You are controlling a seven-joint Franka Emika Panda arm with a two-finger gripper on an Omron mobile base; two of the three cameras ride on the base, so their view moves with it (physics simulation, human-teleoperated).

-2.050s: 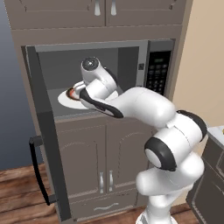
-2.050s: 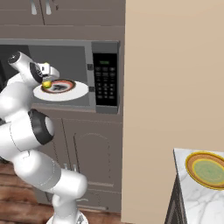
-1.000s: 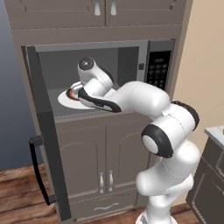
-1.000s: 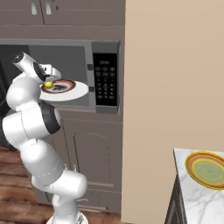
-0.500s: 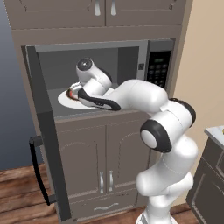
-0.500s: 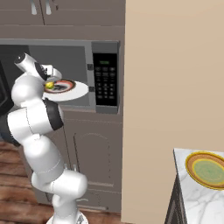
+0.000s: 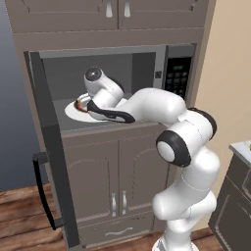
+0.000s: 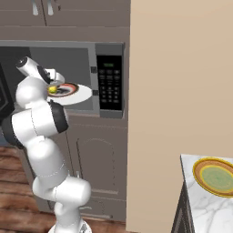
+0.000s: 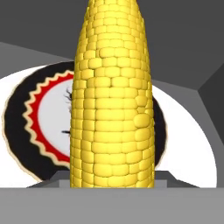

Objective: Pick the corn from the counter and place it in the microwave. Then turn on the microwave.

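Now, stage: gripper (image 8: 53,88) reaching inside microwave (image 7: 147,68).
Grip: pinching corn (image 9: 113,96), hanging over plate (image 9: 192,144).
Done: pick, carry.
Left: releasing corn, shutting door, starting microwave.

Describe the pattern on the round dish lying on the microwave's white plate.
The dish has a black rim, a red zigzag ring and a grey centre, clearest in the hand view.

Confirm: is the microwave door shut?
No. In the left base view the microwave door hangs swung open to the left, with the arm reaching into the cavity over the white plate.
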